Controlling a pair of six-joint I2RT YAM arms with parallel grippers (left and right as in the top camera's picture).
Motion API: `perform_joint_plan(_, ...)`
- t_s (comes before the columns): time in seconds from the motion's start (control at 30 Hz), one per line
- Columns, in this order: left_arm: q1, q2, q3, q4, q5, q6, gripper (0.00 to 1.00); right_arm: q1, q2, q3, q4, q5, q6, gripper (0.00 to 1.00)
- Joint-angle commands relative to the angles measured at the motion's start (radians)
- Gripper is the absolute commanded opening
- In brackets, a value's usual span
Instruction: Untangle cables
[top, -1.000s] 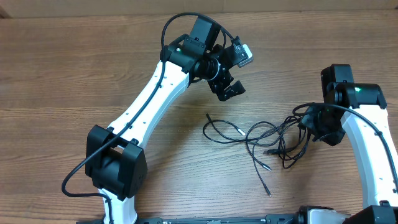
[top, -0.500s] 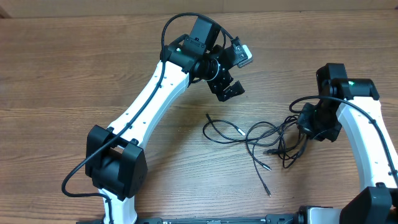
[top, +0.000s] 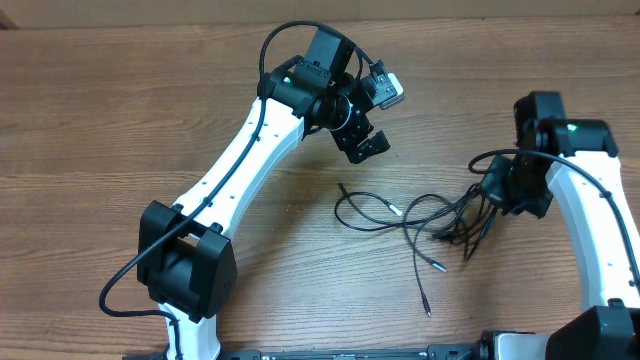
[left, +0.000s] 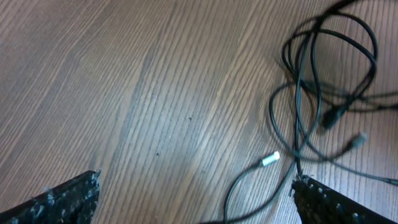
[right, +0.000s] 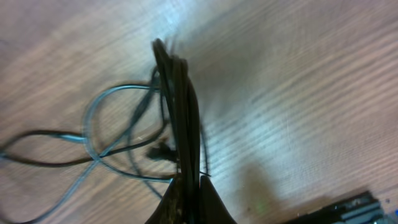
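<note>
Fingers (left: 62, 199) of the left gripper (top: 365, 147) stand wide apart with nothing between them, hanging above bare table (top: 120, 120) just far and left of the cables (top: 420, 215). The left arm runs from its base at the near left up and rightward, and its wrist is bent so the open jaws face down and right toward the tangle. That reads as a ready stance, placed to come down on a loose strand. In the left wrist view the nearest strand ends in a bright plug (left: 269, 159) between the two fingertips, which looks like the easiest thing to take next. The cables lie on the table between the arms as a flat sprawl of loops at the left, drawing into a tighter bunch at the right, with one free end trailing near. At that right end the right gripper (top: 495, 195) is clamped on the bunch. Its wrist view shows several strands (right: 177, 106) pinched together between the closed fingers (right: 189, 202) and fanning into loops beyond. This grip probably serves as an anchor, or to drag the knot rightward so the loops open. The right arm rises from the near right, elbows at the far right and folds back left and down onto the cables.
</note>
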Motion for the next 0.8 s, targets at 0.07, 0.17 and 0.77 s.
perform_joint_plan(0.07,-0.005,-0.004,0.008,0.03,-0.005,-0.006,0.99,-0.001,-0.006,0.242,-0.047,-0.013,-0.062,0.04)
perform_joint_plan(0.17,-0.005,-0.004,0.008,0.045,-0.002,-0.006,1.0,-0.001,-0.006,0.334,-0.074,-0.061,-0.092,0.04)
perform_joint_plan(0.77,0.008,-0.004,0.008,0.109,0.474,0.074,1.0,-0.001,-0.006,0.801,-0.147,-0.421,-0.204,0.04)
